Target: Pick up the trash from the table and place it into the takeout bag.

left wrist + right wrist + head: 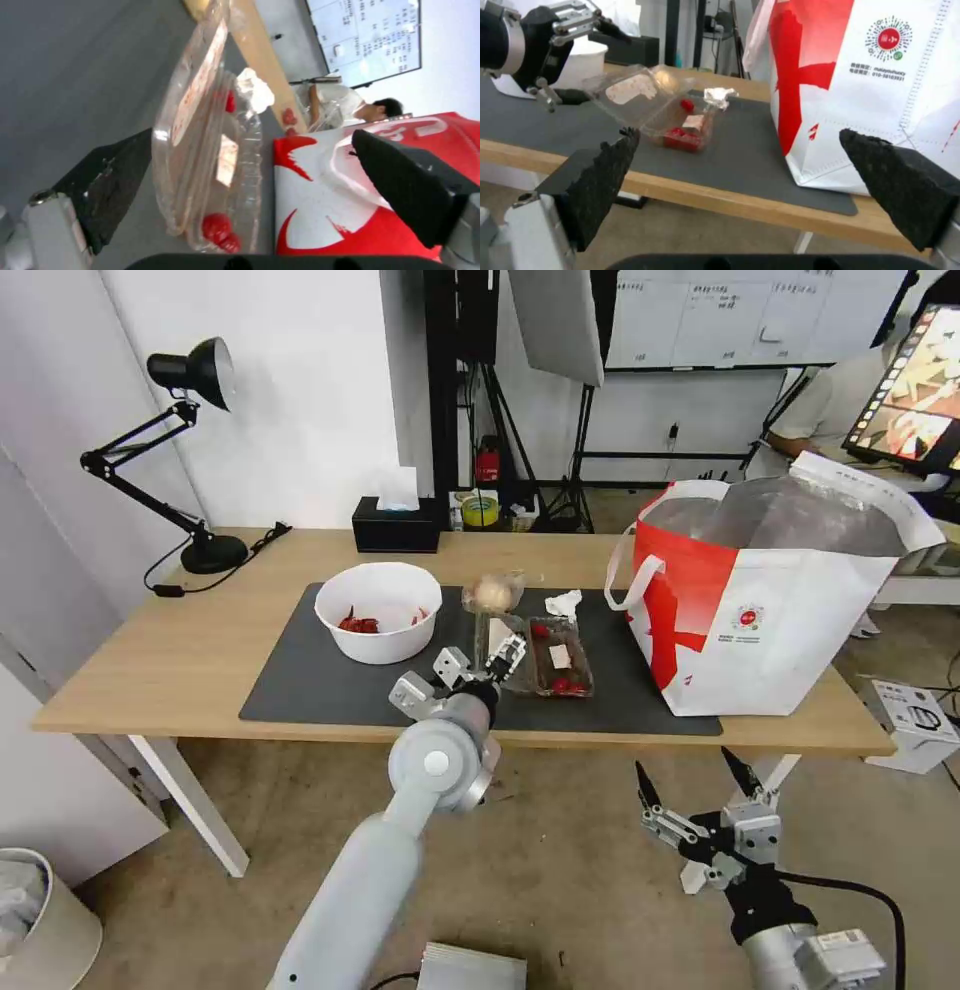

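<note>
now reaching with left claw spread at the clamshell box lid, ready to pinch; right claw spread, waiting in front of the desk.

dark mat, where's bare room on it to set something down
Free: the mat's near-left corner in front of the white bowl, and the strip between the clamshell box and the takeout bag. Crowded: mid-mat, where the left tool reaches the clamshell, bun bag and tissue behind.
</note>
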Controlling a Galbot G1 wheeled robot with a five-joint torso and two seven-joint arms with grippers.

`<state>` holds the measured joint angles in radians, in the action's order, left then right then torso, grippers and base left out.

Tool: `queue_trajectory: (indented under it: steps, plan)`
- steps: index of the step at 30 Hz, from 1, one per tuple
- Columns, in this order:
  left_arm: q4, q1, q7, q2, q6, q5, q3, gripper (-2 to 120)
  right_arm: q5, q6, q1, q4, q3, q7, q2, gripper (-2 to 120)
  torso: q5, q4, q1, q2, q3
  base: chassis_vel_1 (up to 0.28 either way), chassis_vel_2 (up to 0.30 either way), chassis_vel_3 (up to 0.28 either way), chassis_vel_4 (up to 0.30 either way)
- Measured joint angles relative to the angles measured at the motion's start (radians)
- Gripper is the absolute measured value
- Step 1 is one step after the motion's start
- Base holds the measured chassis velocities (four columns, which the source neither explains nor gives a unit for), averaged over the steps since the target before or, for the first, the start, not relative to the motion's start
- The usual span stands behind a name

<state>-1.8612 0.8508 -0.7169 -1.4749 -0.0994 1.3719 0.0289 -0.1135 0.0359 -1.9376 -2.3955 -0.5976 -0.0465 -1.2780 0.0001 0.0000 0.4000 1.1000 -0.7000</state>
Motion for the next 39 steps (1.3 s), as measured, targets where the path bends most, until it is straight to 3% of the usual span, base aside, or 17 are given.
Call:
queue_trajectory:
  steps: [12,24,36,39]
  plan:
    - [0.012,-0.052,0.013,-0.029,0.001,0.002,-0.043,100,-0.001,0.005,-0.023,-0.021,-0.01,0.0,-0.006,100,0.0,0.0,0.0,0.0,0.0,0.0,0.0,0.0,0.0]
    - [0.095,-0.131,0.014,-0.077,-0.012,-0.012,-0.144,100,-0.001,0.026,-0.053,-0.041,-0.027,-0.001,-0.025,100,0.0,-0.0001,0.0,0.0,0.0,0.0,0.0,0.0,0.0]
    - [0.109,-0.207,0.014,0.021,-0.078,-0.024,-0.196,100,0.0,0.03,-0.064,-0.053,-0.027,-0.002,-0.031,100,-0.0001,0.0002,0.0,0.0,0.0,0.0,0.0,0.0,0.0]
    - [0.115,-0.224,0.065,0.076,-0.109,-0.066,-0.23,97,0.0,0.031,-0.062,-0.055,-0.026,-0.002,-0.03,100,-0.0002,0.0001,0.0,0.0,0.0,0.0,0.0,0.0,0.0]
